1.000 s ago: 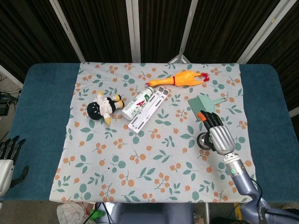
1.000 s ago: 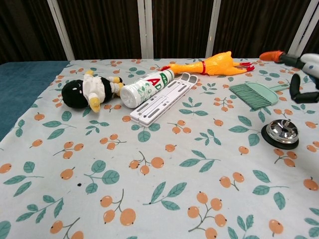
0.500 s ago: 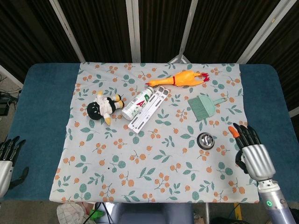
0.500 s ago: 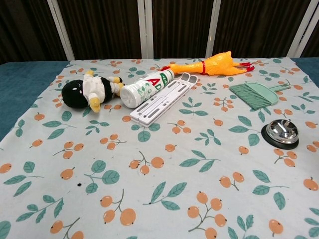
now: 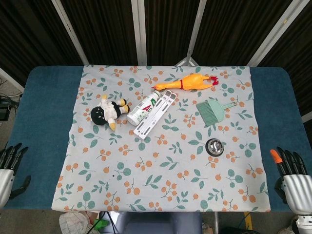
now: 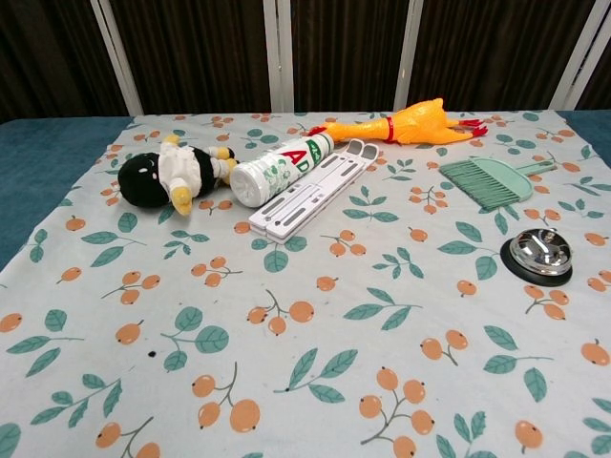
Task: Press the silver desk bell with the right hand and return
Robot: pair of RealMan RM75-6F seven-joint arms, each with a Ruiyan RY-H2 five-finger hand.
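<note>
The silver desk bell (image 5: 214, 146) (image 6: 540, 254) sits on its black base on the right side of the floral cloth, with nothing touching it. My right hand (image 5: 294, 181) hangs at the bottom right corner of the head view, well clear of the bell, fingers spread and empty. My left hand (image 5: 7, 171) shows at the bottom left edge, fingers apart, holding nothing. Neither hand appears in the chest view.
A green hand brush (image 5: 211, 110) lies just behind the bell. A rubber chicken (image 5: 189, 82), a white tube (image 5: 142, 109), a white folded rack (image 5: 156, 116) and a plush doll (image 5: 108, 111) lie further back and left on the cloth (image 5: 161, 180).
My right hand has lifted off the bell and drawn back to the bottom right, off the cloth. The bell stays in place. My left hand has not moved.
</note>
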